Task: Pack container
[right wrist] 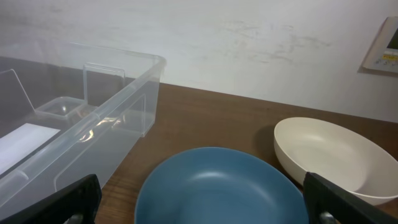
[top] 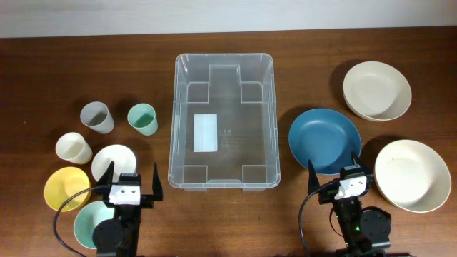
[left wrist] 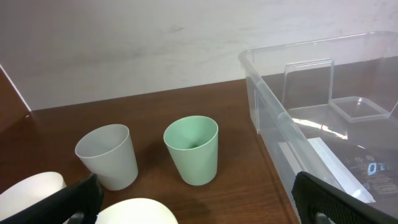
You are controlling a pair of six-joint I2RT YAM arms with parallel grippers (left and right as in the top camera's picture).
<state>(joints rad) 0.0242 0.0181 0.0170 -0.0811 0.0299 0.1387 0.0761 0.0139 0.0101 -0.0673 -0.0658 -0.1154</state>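
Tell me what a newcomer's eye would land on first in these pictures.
The large clear container stands in the middle of the table, with nothing inside and only a white label on its bottom. Just right of it lies a dark blue plate, with a cream bowl farther back and a second cream bowl at the right edge. On the left are a grey cup, a green cup and a yellow bowl.

One container [top: 235, 143], three cups [top: 96, 116], three small bowls [top: 113, 163], one blue plate [top: 323, 139], two large bowls [top: 376, 90].
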